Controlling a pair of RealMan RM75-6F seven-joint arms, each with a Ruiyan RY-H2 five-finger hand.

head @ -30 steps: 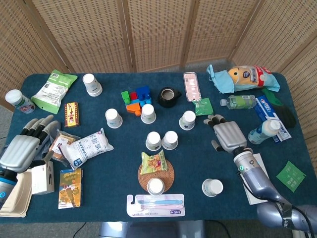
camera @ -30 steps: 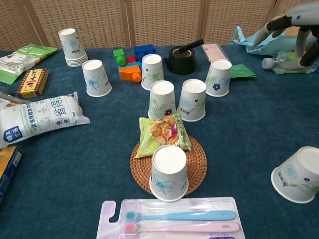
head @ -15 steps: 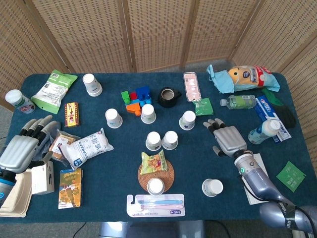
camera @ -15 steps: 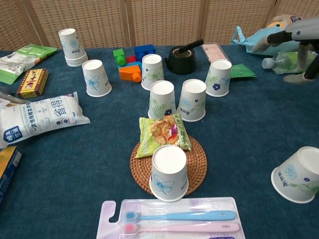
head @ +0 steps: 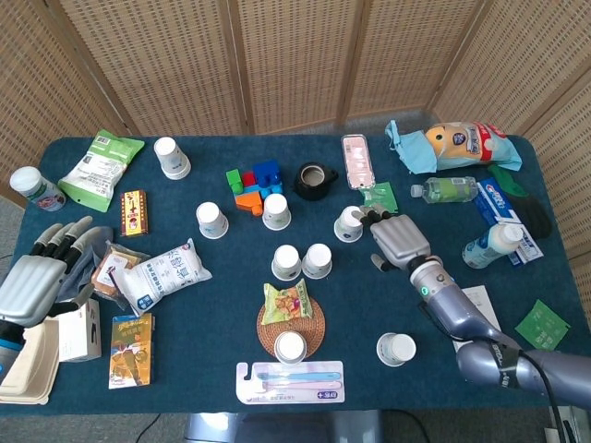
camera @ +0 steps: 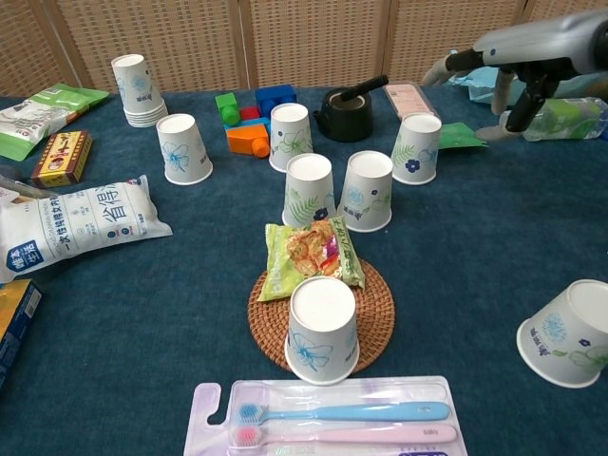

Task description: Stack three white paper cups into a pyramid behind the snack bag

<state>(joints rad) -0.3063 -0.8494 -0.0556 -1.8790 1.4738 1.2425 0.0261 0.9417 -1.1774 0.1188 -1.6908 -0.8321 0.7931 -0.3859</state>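
Two upturned white paper cups (head: 286,262) (head: 317,260) stand side by side just behind the green snack bag (head: 284,303); the chest view shows the same cups (camera: 310,188) (camera: 367,190) and bag (camera: 311,255). A third cup (camera: 416,147) stands further back right. My right hand (head: 397,242) hovers just right of that cup (head: 349,223), fingers apart and holding nothing; in the chest view the hand (camera: 513,57) is above and to the right of it. My left hand (head: 37,277) rests open at the table's left edge, far from the cups.
Another cup (camera: 323,330) sits on the woven coaster (camera: 380,294) in front of the bag. More cups (camera: 184,149) (camera: 291,136), a cup stack (camera: 138,90) and an upturned cup (camera: 570,332) at the front right are around. Toy blocks (camera: 252,119), a black teapot and a toothbrush pack (camera: 332,418) lie nearby.
My right hand has moved left and back across the table, ending close beside the back-right cup. The left hand has hardly moved. No cup has shifted.
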